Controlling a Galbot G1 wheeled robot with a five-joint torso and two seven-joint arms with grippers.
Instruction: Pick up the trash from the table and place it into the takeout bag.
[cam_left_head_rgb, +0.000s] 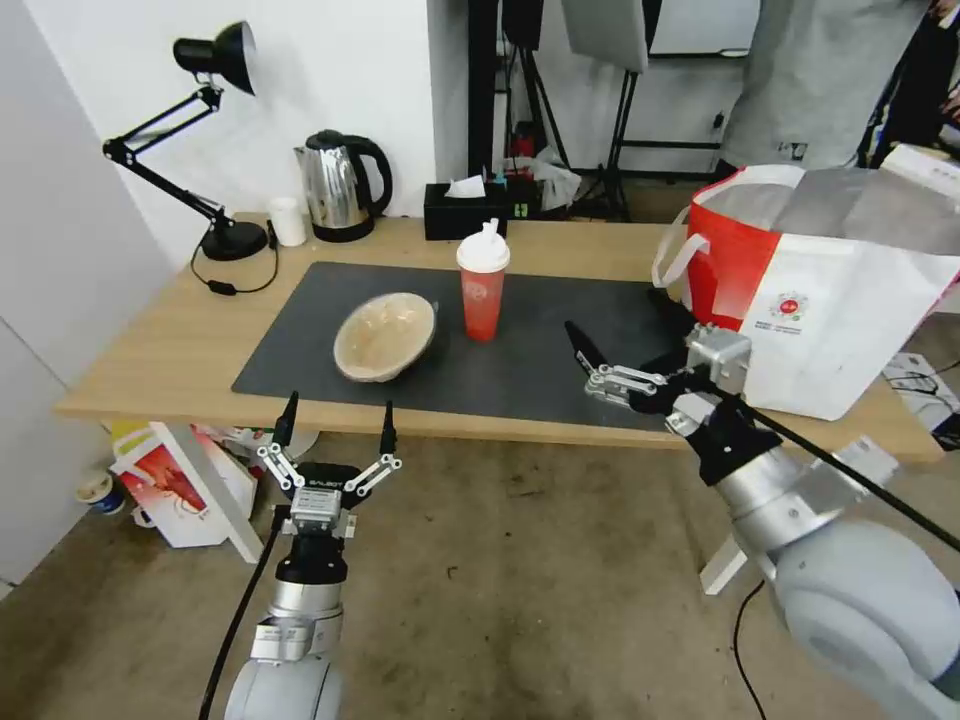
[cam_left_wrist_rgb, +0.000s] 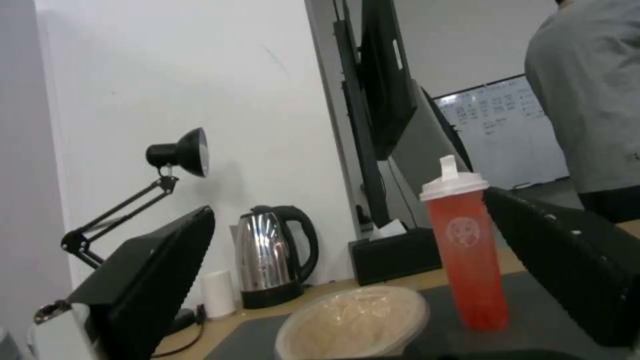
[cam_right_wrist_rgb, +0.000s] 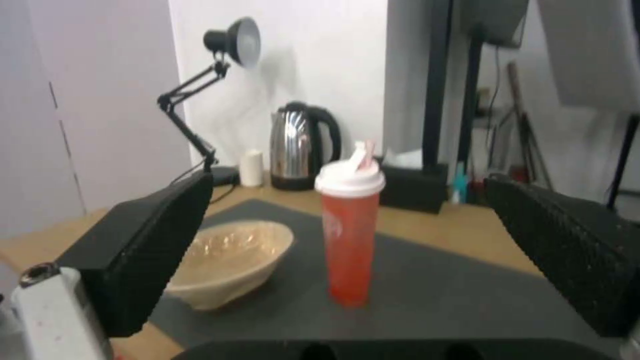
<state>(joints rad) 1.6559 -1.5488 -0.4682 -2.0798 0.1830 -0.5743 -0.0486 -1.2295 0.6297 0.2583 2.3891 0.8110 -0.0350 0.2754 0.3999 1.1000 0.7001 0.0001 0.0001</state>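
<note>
The right gripper (cam_left_head_rgb: 600, 368) hangs wide open and empty; the red drink cup (cam_left_head_rgb: 483, 293) stands ahead between its fingers. Close low around the body, avoiding the tan paper bowl (cam_left_head_rgb: 385, 335) beside it. The left gripper (cam_left_head_rgb: 337, 425) idles, spread, holding nothing.

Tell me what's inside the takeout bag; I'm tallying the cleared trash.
The takeout bag shows silver foil lining at its open top. Its contents are hidden by its walls. The red drink cup and tan paper bowl sit outside on the mat.
</note>
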